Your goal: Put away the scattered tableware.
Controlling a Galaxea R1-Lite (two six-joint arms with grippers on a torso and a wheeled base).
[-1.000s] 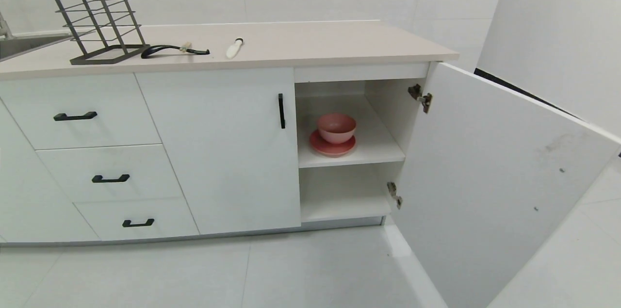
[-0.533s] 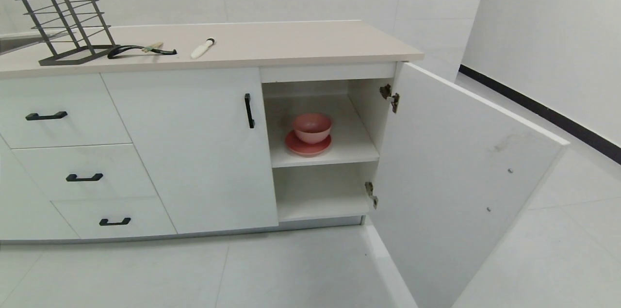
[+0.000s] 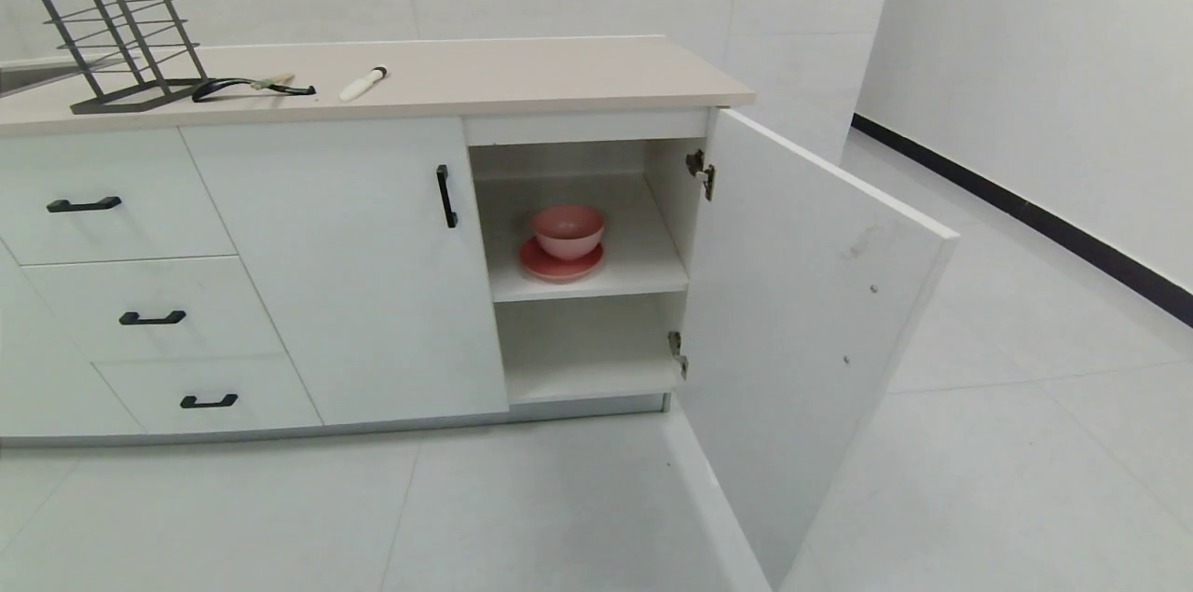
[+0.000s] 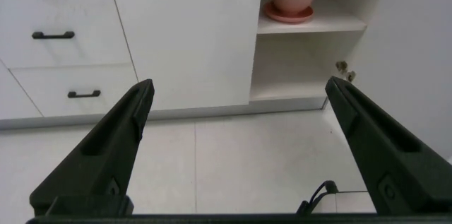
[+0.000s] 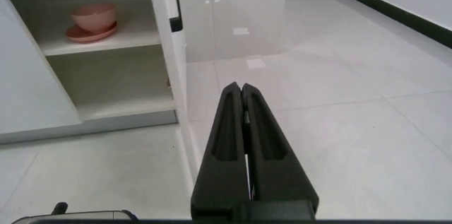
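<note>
The left end effector hangs in front of the cabinet with its two dark fingers spread wide apart, holding nothing and touching nothing; between them show the floor and the cabinet's lower front. The right end effector also hangs over the floor in front of the cabinet, its fingers pressed flat together with no gap, nothing between them and nothing in contact. Inside the cabinet, on the upper shelf of the compartment whose door stands swung out, a pink bowl sits upright on a pink plate, the pair near the shelf's front edge. The two wrist views look into that compartment from either side of the open door, and both show the bowl and plate. On the surface that tops the cabinet, towards its left end, stands a dark wire rack. Just beside it a black-handled utensil lies flat, and a white-handled utensil lies a little apart from that, above the cabinet's closed door. Three drawers with black handles fill the cabinet's left part.
</note>
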